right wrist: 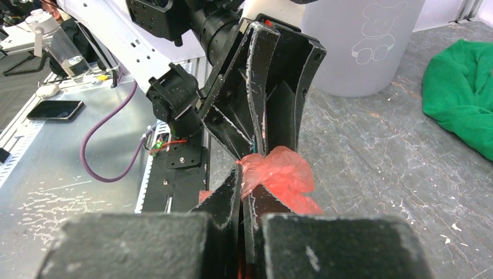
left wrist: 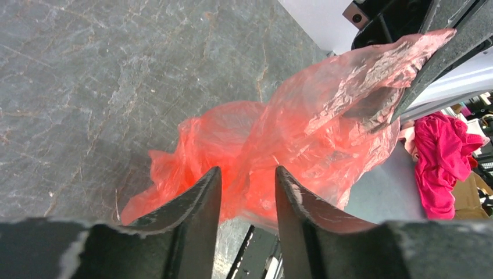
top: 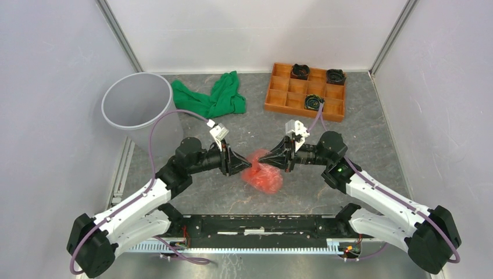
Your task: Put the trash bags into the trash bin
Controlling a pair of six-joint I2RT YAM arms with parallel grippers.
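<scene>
The trash bag (top: 265,175), a wrinkly red-orange film, hangs in a bunch low over the table between the two arms. My right gripper (top: 263,158) is shut on its upper edge; in the right wrist view the film (right wrist: 282,174) sticks out from the closed jaws (right wrist: 241,170). My left gripper (top: 246,162) faces it from the left, jaws apart. In the left wrist view the bag (left wrist: 302,139) fills the space just past the fingertips (left wrist: 248,172) and reaches into the gap at the tips. The grey trash bin (top: 137,81) stands upright at the far left.
A green cloth (top: 213,97) lies beside the bin. An orange-brown compartment tray (top: 279,93) with black rolls sits at the back right. The bin (right wrist: 354,52) and the cloth (right wrist: 459,99) also show in the right wrist view. White walls enclose the table.
</scene>
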